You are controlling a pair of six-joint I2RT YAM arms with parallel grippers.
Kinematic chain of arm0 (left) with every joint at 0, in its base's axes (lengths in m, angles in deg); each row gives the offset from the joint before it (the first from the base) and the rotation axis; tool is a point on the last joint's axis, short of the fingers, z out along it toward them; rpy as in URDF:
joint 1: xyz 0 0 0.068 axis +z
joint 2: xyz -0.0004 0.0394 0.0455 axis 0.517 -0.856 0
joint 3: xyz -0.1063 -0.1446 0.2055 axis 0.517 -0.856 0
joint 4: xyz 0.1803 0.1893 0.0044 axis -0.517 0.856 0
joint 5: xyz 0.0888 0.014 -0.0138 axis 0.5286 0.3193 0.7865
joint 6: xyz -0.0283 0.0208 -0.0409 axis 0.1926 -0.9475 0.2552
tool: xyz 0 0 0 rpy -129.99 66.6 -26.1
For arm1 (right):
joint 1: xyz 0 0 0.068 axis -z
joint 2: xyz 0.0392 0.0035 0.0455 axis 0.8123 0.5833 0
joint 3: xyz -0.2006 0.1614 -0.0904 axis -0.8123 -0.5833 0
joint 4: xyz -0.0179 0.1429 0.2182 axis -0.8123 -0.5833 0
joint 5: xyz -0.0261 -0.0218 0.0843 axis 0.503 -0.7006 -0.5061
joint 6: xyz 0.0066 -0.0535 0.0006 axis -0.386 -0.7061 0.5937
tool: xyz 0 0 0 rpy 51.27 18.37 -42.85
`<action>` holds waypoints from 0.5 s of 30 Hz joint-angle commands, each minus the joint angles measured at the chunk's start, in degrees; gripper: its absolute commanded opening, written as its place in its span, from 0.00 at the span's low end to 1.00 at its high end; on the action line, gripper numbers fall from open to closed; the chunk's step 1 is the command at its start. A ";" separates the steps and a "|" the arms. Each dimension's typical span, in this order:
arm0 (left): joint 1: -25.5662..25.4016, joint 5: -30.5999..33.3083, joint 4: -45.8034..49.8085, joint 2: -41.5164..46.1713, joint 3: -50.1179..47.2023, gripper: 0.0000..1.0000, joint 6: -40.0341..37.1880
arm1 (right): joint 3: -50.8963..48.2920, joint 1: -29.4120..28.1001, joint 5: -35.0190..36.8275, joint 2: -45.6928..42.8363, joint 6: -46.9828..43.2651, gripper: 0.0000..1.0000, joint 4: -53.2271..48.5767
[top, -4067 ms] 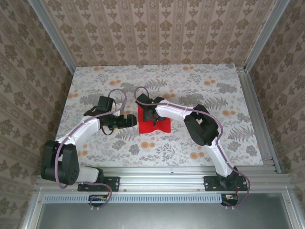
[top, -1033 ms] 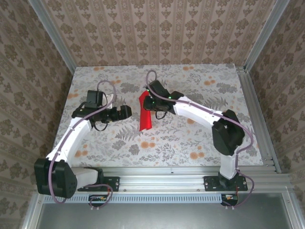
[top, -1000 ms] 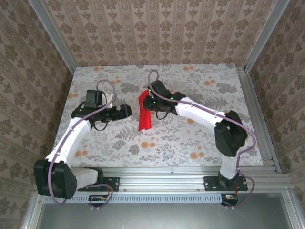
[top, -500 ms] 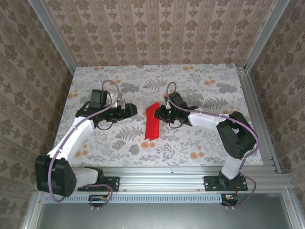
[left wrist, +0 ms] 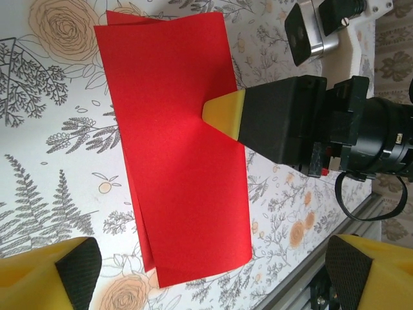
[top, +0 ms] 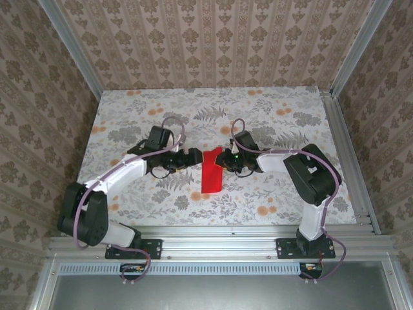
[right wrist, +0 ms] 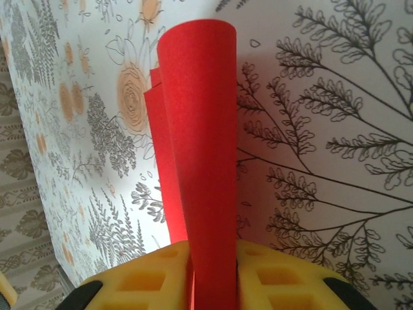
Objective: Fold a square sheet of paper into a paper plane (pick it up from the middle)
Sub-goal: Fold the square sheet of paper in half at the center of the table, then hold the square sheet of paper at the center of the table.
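Whereas the right arm held it farther back towards 11 o'clock a second ago, the top view now has the sheet of paper [top: 211,171] brought nearer, to the middle of the table [top: 271,187]. It is a narrow doubled strip running from 12 to 6 o'clock. The left gripper [top: 193,159], then well apart at 9 o'clock, has closed in just beside the strip's left edge. It faces the right gripper [top: 223,159] at 3 o'clock. I judge the centre fold loosely made but not yet creased, with the left arm arriving to help. Both forearms reach inward, low, and the right elbow is bent sharply at 4 o'clock.

From the left wrist, its own claw stands wide, yellow fingertips [left wrist: 64,284] at 7 and 5 o'clock with nothing gripped. The opposite arm's yellow finger nips the red strip's right edge.

From the right wrist, yellow fingers [right wrist: 148,284] clamp narrowly on the doubled sheet, which runs away to 12 o'clock, its fold rounded.
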 commanded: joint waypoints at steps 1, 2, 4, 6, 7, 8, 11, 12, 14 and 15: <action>-1.44 1.93 -4.72 -0.77 -1.63 0.92 3.06 | -1.05 0.14 -0.86 0.97 -1.14 0.24 1.80; -1.67 2.56 -4.84 -1.05 -1.82 0.90 3.10 | -1.01 0.09 -0.77 1.09 -1.10 0.25 1.85; -2.14 3.27 -5.00 -1.66 -1.81 0.88 3.10 | -1.12 0.14 -0.05 0.99 -1.26 0.25 1.34; -2.70 3.93 -4.80 -2.15 -1.72 0.86 3.08 | -1.84 0.21 0.61 0.62 -0.75 0.26 2.09; -3.01 4.46 -4.80 -2.33 -1.79 0.85 3.02 | -2.41 0.21 0.97 0.42 -0.17 0.26 3.02; -3.28 4.80 -4.90 -2.50 -1.91 0.85 3.08 | -2.86 0.29 1.27 0.20 0.21 0.26 3.76; -3.65 5.31 -5.86 -3.03 -2.60 0.84 3.47 | -3.90 0.25 1.61 -0.01 1.17 0.28 5.34; -3.73 5.33 -6.17 -3.22 -2.75 0.84 3.57 | -4.28 0.27 1.61 0.02 1.76 0.29 6.13; -3.95 5.16 -6.54 -3.77 -2.81 0.82 3.69 | -5.07 0.32 1.44 0.00 3.09 0.29 7.86; -4.08 5.22 -6.60 -3.98 -2.76 0.81 3.69 | -5.30 0.32 1.64 0.03 3.57 0.29 8.18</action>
